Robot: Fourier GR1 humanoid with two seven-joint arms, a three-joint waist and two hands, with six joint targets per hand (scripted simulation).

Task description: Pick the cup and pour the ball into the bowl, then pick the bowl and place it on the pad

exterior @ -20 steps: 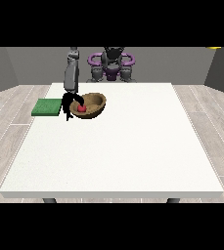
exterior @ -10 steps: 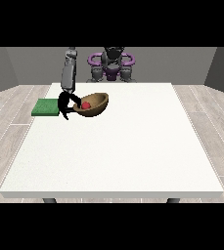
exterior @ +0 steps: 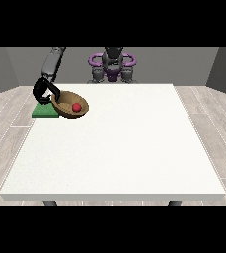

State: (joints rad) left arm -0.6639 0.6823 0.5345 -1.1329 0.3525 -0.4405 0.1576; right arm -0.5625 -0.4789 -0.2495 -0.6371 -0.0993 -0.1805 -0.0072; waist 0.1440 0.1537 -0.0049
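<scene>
Curling our robot hand (exterior: 42,89) at the view's left around the rim of the tilted wooden bowl (exterior: 65,104), we hold it, red ball (exterior: 76,107) inside, partly over the green pad (exterior: 45,110) at the white bench's (exterior: 134,153) far left corner.

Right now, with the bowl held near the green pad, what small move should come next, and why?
Probably carry the bowl a little further toward the view's left, then lower it. The hand at the view's left grips its rim, the red ball lies inside, and the bowl overlaps only the right edge of the green pad, tilted, so it does not yet sit squarely on it.
</scene>
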